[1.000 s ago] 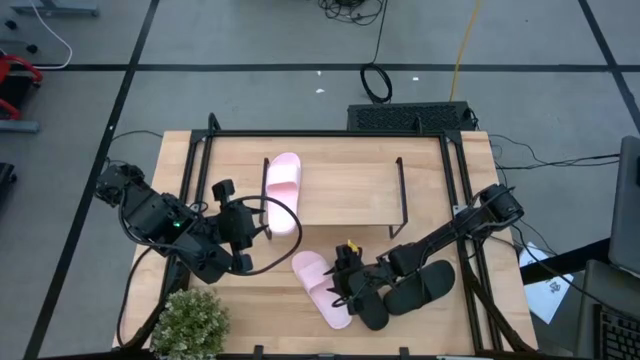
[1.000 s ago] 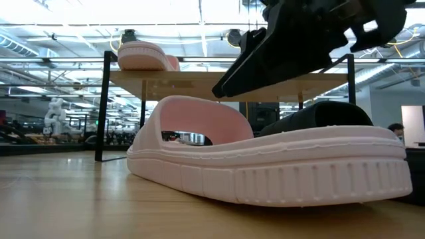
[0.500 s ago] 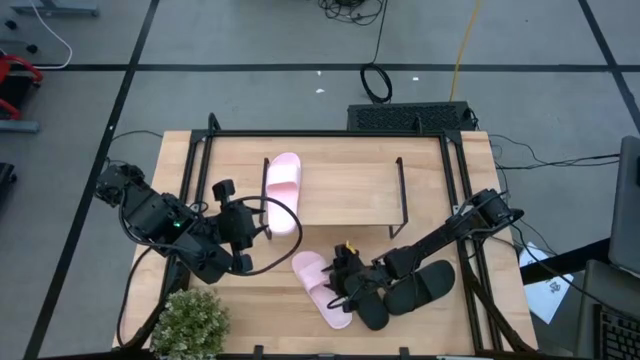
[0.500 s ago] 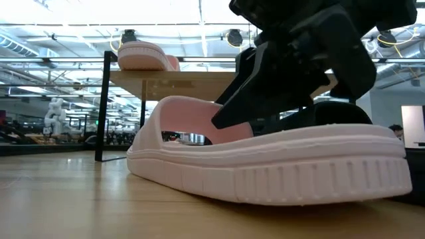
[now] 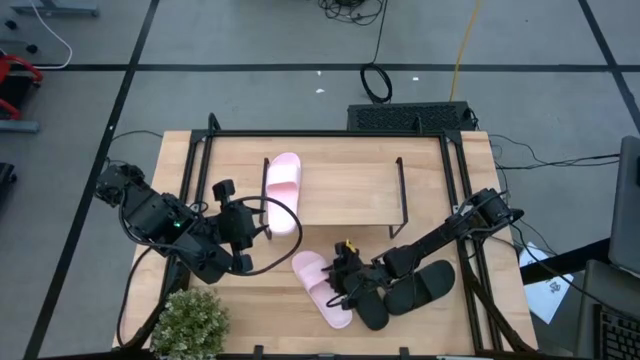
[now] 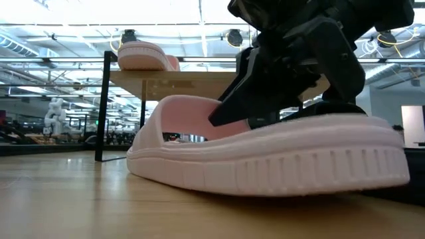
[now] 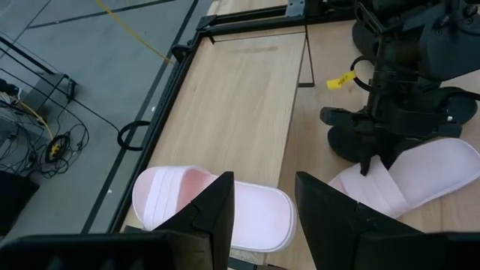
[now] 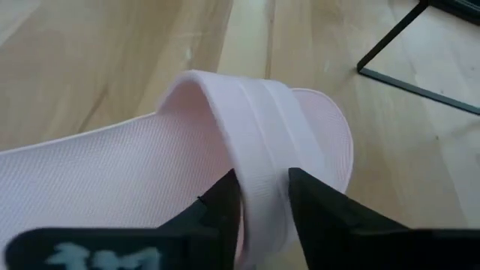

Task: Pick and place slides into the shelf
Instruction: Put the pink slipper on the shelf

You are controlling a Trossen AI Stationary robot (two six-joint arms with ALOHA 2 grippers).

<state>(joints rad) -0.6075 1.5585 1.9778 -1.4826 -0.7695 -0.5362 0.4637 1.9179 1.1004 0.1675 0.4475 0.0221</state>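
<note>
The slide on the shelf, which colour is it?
Light pink. The slide lies on the shelf, best seen in the high view.

Grey floor (image 5: 250,40) marked with dark lines surrounds the wooden table (image 5: 470,190); cables (image 5: 378,80) trail across it. A potted plant (image 5: 190,322) stands at the table's near corner. Bright ceiling lights (image 6: 99,10) fill the hall beyond.

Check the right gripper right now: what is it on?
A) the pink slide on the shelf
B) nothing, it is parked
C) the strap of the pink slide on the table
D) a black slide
C: in the right wrist view the right gripper has its fingers on either side of the strap of the pink slide lying on the tabletop, and the high view puts it over that slide, next to the black slides.
</note>
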